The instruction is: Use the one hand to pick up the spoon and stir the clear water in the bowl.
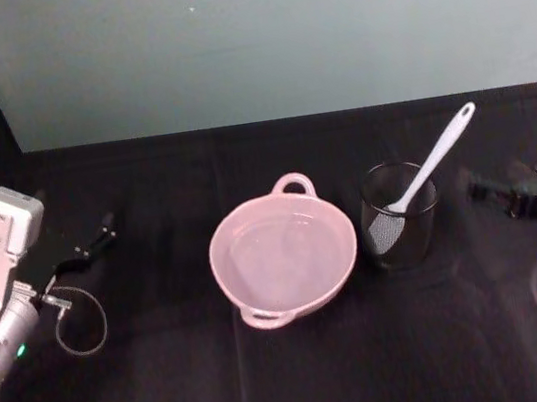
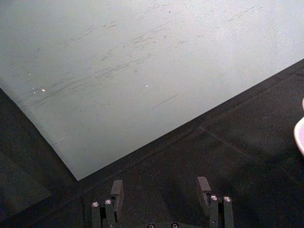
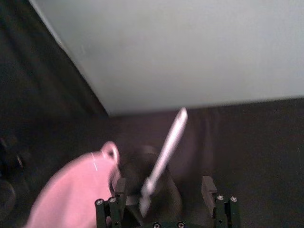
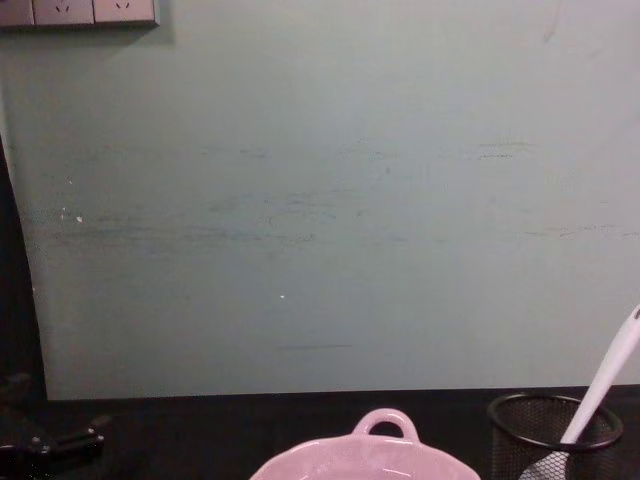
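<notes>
Black cloth: right gripper [image 3: 164,195] jaws apart, empty, near spoon [image 3: 166,152]; left gripper [image 2: 160,192] likewise.

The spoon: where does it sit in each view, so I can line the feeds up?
Head view: spoon leans in the mesh cup, right of the bowl.
Left wrist view: not in it.
Right wrist view: centre, handle slanting up.
Chest view: lower right corner.
Shared landmark: the bowl's loop handle.

1 pink bowl [image 1: 284,255] holding clear water [image 1: 287,259]. 1 white spoon [image 1: 433,161]. 1 black wire-mesh cup [image 1: 399,216]. 2 grippers: left gripper [image 1: 103,229], right gripper [image 1: 481,188].
</notes>
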You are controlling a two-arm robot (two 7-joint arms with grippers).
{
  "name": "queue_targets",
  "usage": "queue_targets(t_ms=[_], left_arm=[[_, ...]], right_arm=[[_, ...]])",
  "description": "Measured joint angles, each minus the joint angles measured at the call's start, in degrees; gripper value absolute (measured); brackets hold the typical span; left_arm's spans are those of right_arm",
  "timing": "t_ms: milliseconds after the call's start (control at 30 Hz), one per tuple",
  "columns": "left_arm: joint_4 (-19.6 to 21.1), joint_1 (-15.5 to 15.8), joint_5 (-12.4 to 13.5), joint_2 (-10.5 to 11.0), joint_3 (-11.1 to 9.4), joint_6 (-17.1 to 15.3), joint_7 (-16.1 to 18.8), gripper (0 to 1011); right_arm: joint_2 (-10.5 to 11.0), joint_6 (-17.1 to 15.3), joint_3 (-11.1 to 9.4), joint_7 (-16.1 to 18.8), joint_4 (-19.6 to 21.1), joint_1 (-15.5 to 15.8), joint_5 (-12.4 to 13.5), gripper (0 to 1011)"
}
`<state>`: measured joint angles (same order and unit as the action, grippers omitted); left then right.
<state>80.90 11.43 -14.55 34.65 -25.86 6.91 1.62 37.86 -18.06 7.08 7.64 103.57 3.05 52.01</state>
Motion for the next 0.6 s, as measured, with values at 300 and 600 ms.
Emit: queue_targets(t_ms=[300,600], left_arm=[[0.0,0.0,0.0,0.0,0.0,0.0,0.0,1011],[0.0,0.0,0.0,0.0,0.0,0.0,0.0,1011]], right_arm=[[6.2,-6.0,5.6,-6.6,-1.2,-2.7,-11.0,1002],[-0.9,11.2,11.5,-6.5,-15.8,-11.2,-24.6,1002]])
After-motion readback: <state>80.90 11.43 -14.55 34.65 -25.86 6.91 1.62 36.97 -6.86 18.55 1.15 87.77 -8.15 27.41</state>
